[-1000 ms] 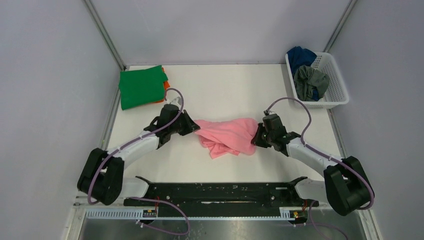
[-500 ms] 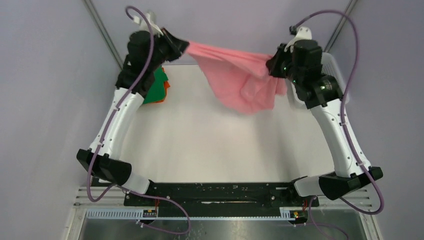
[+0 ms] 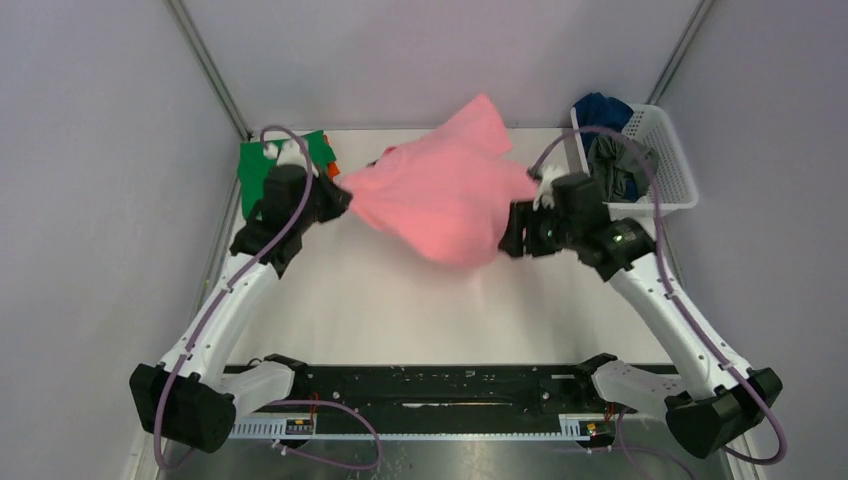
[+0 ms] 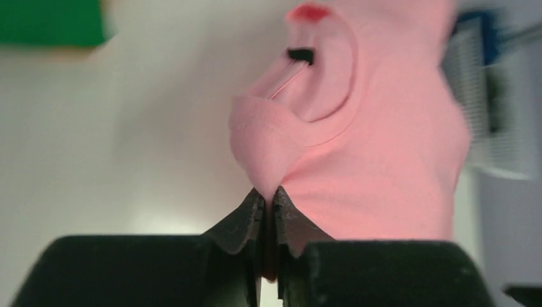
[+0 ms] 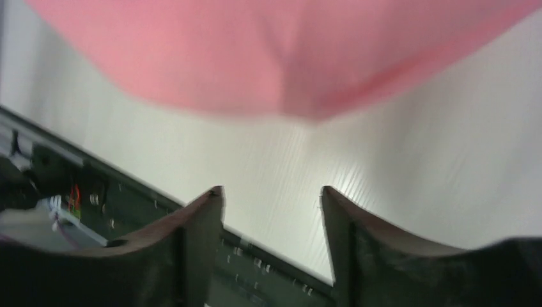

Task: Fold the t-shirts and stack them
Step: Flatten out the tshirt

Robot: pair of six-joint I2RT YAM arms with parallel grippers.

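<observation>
Pink t-shirt (image 3: 440,190) is up off the surface (image 3: 380,300), ballooned in the air between my two arms, over the far middle. My left gripper (image 4: 268,195) is clenched on a pinch of cloth just below the collar (image 4: 319,131), which is what carries that side. My right gripper (image 5: 271,195) is released: fingers spread, nothing between them, pink cloth just ahead. I judge this airborne spread is meant to open the shirt so it lands flat for folding. The green t-shirt (image 3: 258,165) lies folded at the far left, where the stack belongs. The dark blue t-shirt (image 3: 600,108) and grey t-shirt (image 3: 620,160) sit in the basket (image 3: 672,185).
</observation>
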